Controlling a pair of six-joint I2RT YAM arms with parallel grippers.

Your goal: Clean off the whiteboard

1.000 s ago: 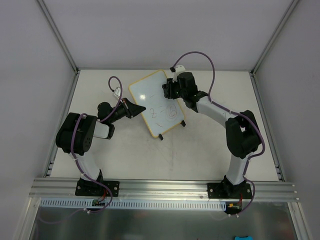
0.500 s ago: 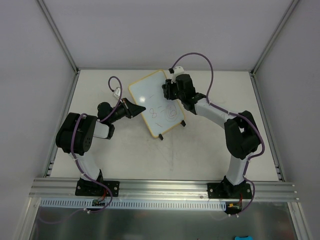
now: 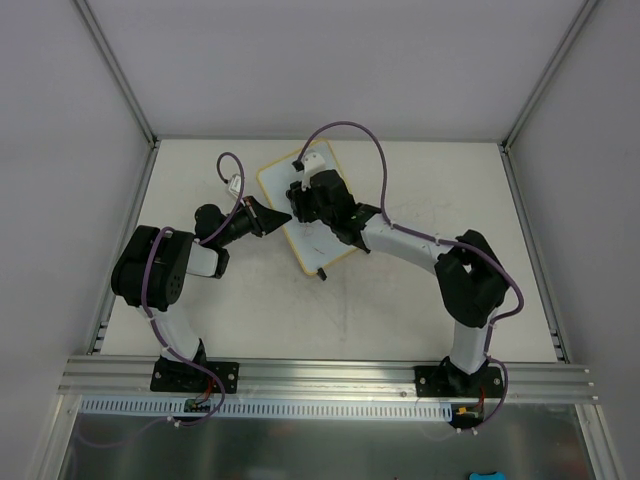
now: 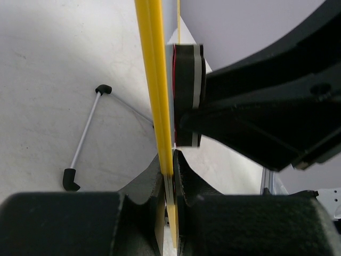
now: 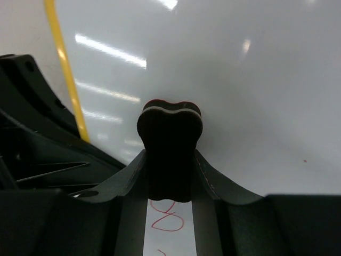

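Note:
The whiteboard (image 3: 278,185) stands tilted at the table's far middle, with a yellow rim (image 4: 154,80) and a thin stand with black feet (image 4: 85,138). My left gripper (image 3: 272,217) is shut on its left rim, the jaws pinching the yellow edge (image 4: 169,176). My right gripper (image 3: 306,196) is shut on the black eraser (image 5: 169,154) and presses it against the board's face (image 5: 240,80) near the left side. The eraser also shows in the left wrist view (image 4: 187,90). A red "8" scribble (image 5: 167,220) lies just below the eraser. My right arm hides the board's middle in the top view.
The pale table (image 3: 400,310) is bounded by grey walls with metal frame posts (image 3: 120,70). An aluminium rail (image 3: 330,375) runs along the near edge by the arm bases. My left gripper's body (image 5: 32,133) sits close to the eraser's left.
My right gripper has swept the eraser leftward across the board, from its upper right to near its left side. The left gripper and the board have not moved.

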